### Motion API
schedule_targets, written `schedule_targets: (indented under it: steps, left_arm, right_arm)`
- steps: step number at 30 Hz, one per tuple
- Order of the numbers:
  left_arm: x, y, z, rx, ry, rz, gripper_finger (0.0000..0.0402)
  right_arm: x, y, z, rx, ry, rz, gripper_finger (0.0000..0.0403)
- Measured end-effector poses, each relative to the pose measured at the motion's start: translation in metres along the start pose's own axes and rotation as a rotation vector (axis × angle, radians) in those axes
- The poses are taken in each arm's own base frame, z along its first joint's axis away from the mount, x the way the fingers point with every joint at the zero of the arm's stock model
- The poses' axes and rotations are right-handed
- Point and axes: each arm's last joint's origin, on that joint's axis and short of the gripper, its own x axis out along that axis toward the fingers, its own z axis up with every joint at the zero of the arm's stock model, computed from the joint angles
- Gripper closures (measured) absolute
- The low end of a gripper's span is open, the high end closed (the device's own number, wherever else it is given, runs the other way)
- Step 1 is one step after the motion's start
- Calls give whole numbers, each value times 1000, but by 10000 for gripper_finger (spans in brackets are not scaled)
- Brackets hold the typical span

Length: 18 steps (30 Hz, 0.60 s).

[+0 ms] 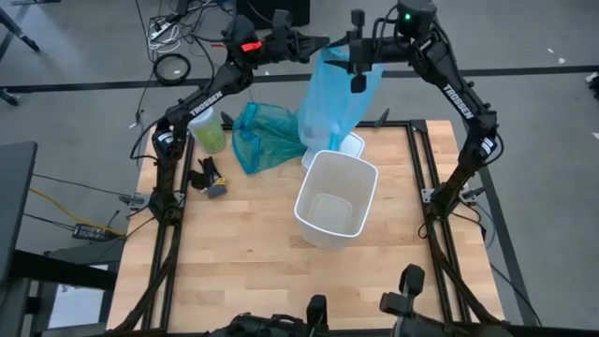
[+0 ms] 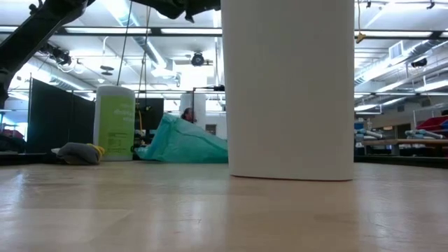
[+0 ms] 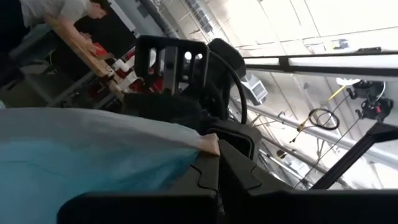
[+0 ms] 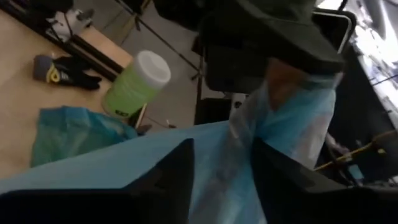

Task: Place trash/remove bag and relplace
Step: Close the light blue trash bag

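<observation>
Item: bag (image 1: 335,105), thin translucent sky-blue liner. Held aloft above the far edge of the tabletop (image 1: 253,271), at 12 o'clock from the bin; hangs as a loose sheet between the two grippers, its lower end reaching toward the bin's far rim.

Item: left gripper (image 1: 314,44), at 12 o'clock over the far tabletop edge. Jaws closed down narrow on the bag's top edge; the left wrist view shows the blue film pinched at the fingertips (image 3: 208,146).

Item: right gripper (image 1: 358,67), just beside the left one, toward 1 o'clock. Jaws part-way apart with a fold of the bag running between the two fingers (image 4: 174,180); whether they grip it firmly cannot be told.

Item: bin (image 1: 337,197), white, open-topped, upright near the tabletop centre; no liner in it.

Item: teal-green bag (image 1: 265,134), darker translucent plastic, lying crumpled at 10 o'clock from the bin.

Item: green canister (image 1: 210,129) with white lid, upright at 9 o'clock from the teal-green bag, by the left tabletop edge.

Item: dark gloves (image 1: 209,177), a small heap at 9 o'clock from the bin, near the left arm's base.

Item: white flat piece (image 1: 354,143), partly showing behind the bin's far rim.

Item: a person (image 3: 56,12), leaning over a bench in the room beyond
</observation>
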Motion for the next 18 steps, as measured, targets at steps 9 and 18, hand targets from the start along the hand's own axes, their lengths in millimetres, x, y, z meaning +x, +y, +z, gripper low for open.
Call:
schedule_targets:
  steps: [9, 18]
  left_arm:
    - [-3, -18, 6, -40, -27, -156, 394]
    - [-8, -29, 12, -9, -53, -238, 394]
  right_arm:
    - [-5, -17, -17, -44, 160, -155, 390]
    - [-9, -23, -24, -65, 238, -206, 389]
